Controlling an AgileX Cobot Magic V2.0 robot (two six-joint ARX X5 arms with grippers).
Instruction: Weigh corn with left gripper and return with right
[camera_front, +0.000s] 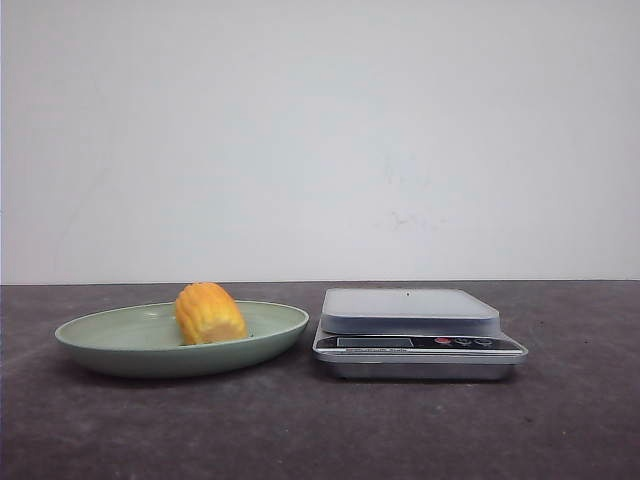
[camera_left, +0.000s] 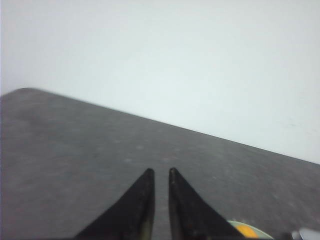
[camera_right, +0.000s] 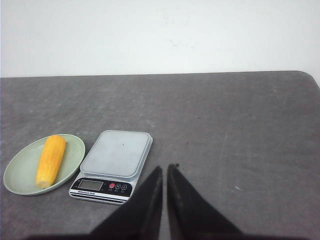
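Observation:
The corn, a yellow-orange cob, lies in a pale green dish at the left of the table. It also shows in the right wrist view and as a sliver in the left wrist view. My left gripper hovers over bare table, away from the dish, fingers nearly together and empty. My right gripper hangs above the table, to the near right of the scale, fingers nearly together and empty. Neither gripper shows in the front view.
A silver digital kitchen scale with a flat pale platform stands just right of the dish; it also shows in the right wrist view. The dark grey table ends at a white wall behind.

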